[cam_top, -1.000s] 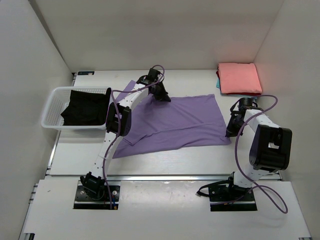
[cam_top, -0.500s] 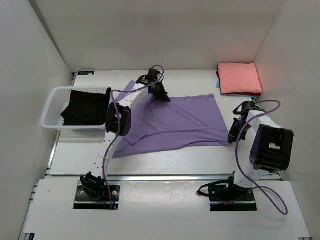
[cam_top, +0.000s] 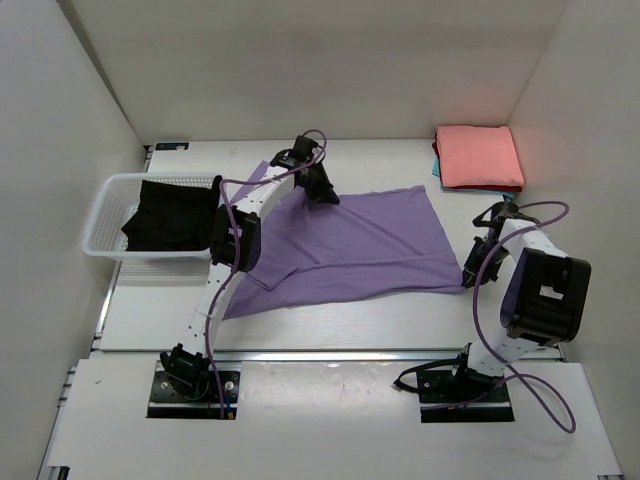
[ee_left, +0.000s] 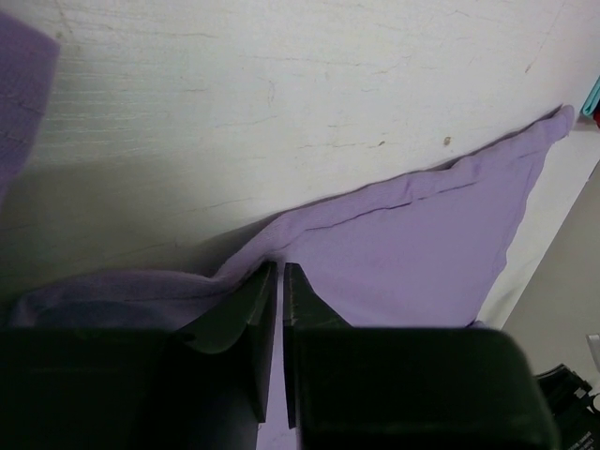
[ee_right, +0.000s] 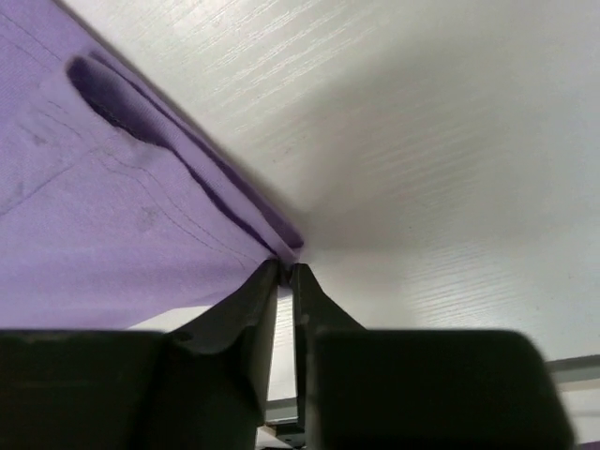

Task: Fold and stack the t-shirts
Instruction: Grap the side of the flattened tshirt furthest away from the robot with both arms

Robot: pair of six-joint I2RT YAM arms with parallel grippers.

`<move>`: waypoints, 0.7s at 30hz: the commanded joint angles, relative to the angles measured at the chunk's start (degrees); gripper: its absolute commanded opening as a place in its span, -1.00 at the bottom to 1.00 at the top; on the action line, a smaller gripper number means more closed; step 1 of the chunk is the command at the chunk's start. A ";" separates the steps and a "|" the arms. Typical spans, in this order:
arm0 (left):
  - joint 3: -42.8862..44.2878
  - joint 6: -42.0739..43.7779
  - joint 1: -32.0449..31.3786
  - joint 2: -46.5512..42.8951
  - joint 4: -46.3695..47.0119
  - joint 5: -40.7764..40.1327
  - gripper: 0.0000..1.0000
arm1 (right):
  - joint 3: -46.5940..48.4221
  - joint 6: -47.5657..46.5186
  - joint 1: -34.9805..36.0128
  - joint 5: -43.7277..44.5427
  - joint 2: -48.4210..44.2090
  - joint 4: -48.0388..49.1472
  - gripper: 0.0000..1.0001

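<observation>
White arms (cam_top: pixel 215 295), blk joints (cam_top: pixel 237 243), purple cables (cam_top: pixel 548 397), blk end effectors (ee_left: pixel 279 269).

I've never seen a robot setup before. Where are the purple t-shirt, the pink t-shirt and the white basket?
purple t-shirt (cam_top: pixel 370 240), top view, middle of the cloth.
pink t-shirt (cam_top: pixel 480 157), top view, its folded top.
white basket (cam_top: pixel 103 207), top view, left wall.

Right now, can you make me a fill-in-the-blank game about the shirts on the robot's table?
The ____ t-shirt lies in the basket.
The spread-out t-shirt is ____.
The folded pink t-shirt sits in the far ____ corner of the table.
The ____ end effector pinches the spread-out t-shirt's far edge.
Missing words: black; purple; right; left.
</observation>
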 commanded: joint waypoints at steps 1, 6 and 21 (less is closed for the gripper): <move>1.78 1.86 0.96 0.20 -1.76 0.55 -0.57 | 3.44 -0.62 0.71 0.92 1.13 -2.51 -0.73; 4.76 0.10 1.39 -0.68 1.05 5.30 -0.46 | 6.43 -0.61 5.81 -0.40 -2.90 4.93 -0.34; 2.57 2.73 2.19 -10.07 -1.22 2.33 -0.44 | 10.48 1.84 12.41 -8.40 14.75 18.77 -0.38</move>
